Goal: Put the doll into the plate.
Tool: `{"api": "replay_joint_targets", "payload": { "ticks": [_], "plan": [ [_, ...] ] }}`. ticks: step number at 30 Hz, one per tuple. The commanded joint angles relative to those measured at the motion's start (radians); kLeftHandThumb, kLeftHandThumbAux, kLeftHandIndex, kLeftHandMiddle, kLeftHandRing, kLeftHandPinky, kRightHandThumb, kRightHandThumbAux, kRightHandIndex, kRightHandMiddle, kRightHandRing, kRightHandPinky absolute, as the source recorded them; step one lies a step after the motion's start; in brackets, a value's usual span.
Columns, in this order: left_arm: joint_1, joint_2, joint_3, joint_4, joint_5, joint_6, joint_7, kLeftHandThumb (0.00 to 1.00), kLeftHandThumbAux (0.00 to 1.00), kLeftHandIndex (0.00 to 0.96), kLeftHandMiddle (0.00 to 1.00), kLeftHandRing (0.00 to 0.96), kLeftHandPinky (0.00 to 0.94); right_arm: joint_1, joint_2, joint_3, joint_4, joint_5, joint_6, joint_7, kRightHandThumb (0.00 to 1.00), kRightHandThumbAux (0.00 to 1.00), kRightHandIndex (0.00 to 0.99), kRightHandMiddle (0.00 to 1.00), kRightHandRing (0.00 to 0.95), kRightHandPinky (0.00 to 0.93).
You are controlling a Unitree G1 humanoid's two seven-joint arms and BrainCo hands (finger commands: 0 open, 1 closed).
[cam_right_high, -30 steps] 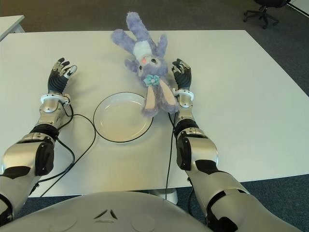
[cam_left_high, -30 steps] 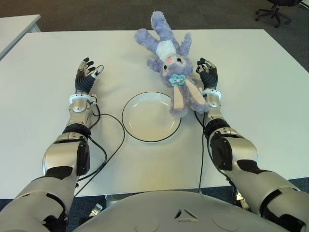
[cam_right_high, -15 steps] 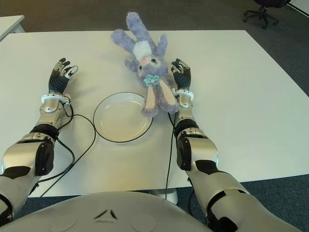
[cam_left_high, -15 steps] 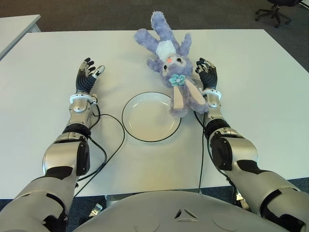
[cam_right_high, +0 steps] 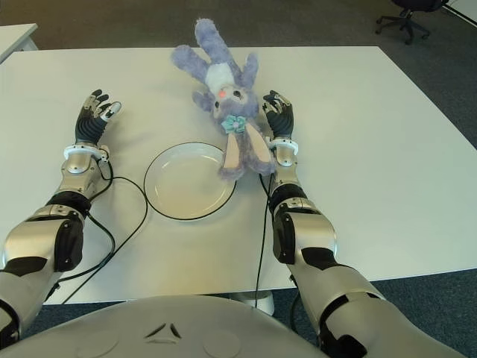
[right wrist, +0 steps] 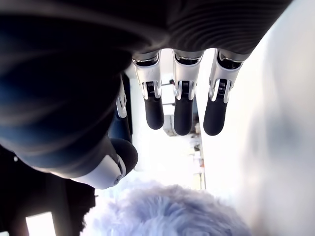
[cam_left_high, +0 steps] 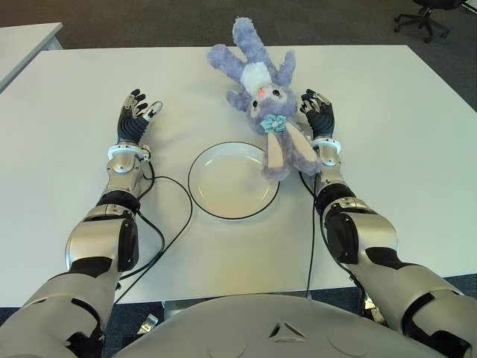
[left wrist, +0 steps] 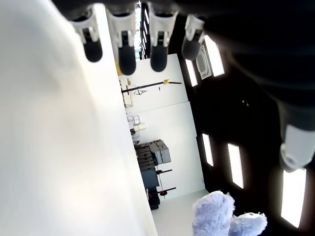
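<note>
- Now the purple rabbit doll (cam_left_high: pixel 262 97) lies on the white table (cam_left_high: pixel 387 112), one ear overlapping the plate (cam_left_high: pixel 232 180) rim.
- Right hand (cam_left_high: pixel 319 115) sits just beside it, fingers spread, empty.
- Left hand (cam_left_high: pixel 135 115), spread too, shows left of the plate.

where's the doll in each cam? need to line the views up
Left eye: doll top centre, ears reaching the plate rim.
Right eye: doll top centre, left of the right hand.
Left wrist: purple fluff at the bottom edge.
Right wrist: fur fills the bottom, under the fingertips.
Shared landmark: the plate, both eye views only.
</note>
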Motion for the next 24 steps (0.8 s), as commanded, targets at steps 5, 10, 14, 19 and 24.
{"api": "replay_joint_targets", "payload": {
  "ticks": [5, 10, 14, 19, 24],
  "plan": [
    [0.087, -0.012, -0.020, 0.042, 0.019, 0.006, -0.006, 0.000, 0.493, 0.000, 0.113, 0.119, 0.070, 0.204, 0.031, 0.018, 0.052, -0.019, -0.015, -0.019, 0.686, 0.734, 0.397, 0.165, 0.162, 0.209],
    [0.090, -0.009, -0.021, 0.042, 0.017, 0.006, -0.008, 0.000, 0.491, 0.000, 0.109, 0.114, 0.063, 0.224, 0.035, 0.024, 0.048, -0.026, -0.026, -0.025, 0.687, 0.735, 0.397, 0.162, 0.157, 0.202],
    [0.092, -0.007, -0.024, 0.041, 0.018, 0.004, -0.004, 0.000, 0.491, 0.000, 0.109, 0.114, 0.067, 0.235, 0.037, 0.027, 0.043, -0.027, -0.033, -0.030, 0.688, 0.735, 0.397, 0.164, 0.157, 0.204],
    [0.095, -0.006, -0.030, 0.040, 0.021, 0.001, 0.000, 0.000, 0.487, 0.000, 0.111, 0.118, 0.072, 0.253, 0.043, 0.033, 0.040, -0.028, -0.046, -0.035, 0.690, 0.735, 0.397, 0.174, 0.167, 0.213],
    [0.096, -0.005, -0.031, 0.040, 0.017, 0.007, -0.001, 0.000, 0.480, 0.000, 0.115, 0.124, 0.071, 0.274, 0.049, 0.041, 0.036, -0.031, -0.060, -0.039, 0.692, 0.735, 0.397, 0.181, 0.174, 0.216]
  ]
}}
